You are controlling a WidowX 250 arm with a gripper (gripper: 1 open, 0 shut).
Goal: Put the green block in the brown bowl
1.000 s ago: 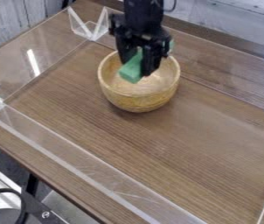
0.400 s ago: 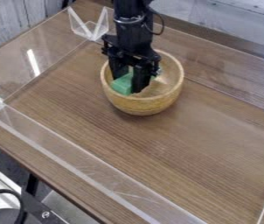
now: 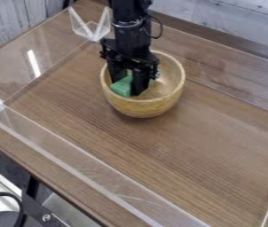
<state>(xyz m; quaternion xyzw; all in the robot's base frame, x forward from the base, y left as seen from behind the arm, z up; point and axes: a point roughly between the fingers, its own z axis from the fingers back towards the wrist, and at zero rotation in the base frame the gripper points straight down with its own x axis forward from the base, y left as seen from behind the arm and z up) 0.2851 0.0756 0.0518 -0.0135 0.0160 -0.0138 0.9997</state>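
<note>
The brown bowl [image 3: 162, 96] stands on the wooden table, slightly behind its middle. My gripper [image 3: 131, 88] reaches straight down into the bowl's left half, its black fingers low inside the rim. The green block [image 3: 123, 85] sits between the fingers, tilted, with its lower end down in the bowl's paler inside. The fingers are shut on the green block; whether it touches the bowl's floor cannot be told.
Clear acrylic walls [image 3: 9, 113] fence the wooden tabletop [image 3: 161, 168] on the left, front and back. A folded clear plastic piece [image 3: 89, 27] stands at the back to the left of the arm. Grey planks lie beyond the back wall.
The gripper has gone down with the green block from just above the bowl's rim into the bowl and shifted slightly left. The bowl has moved slightly toward the front.
</note>
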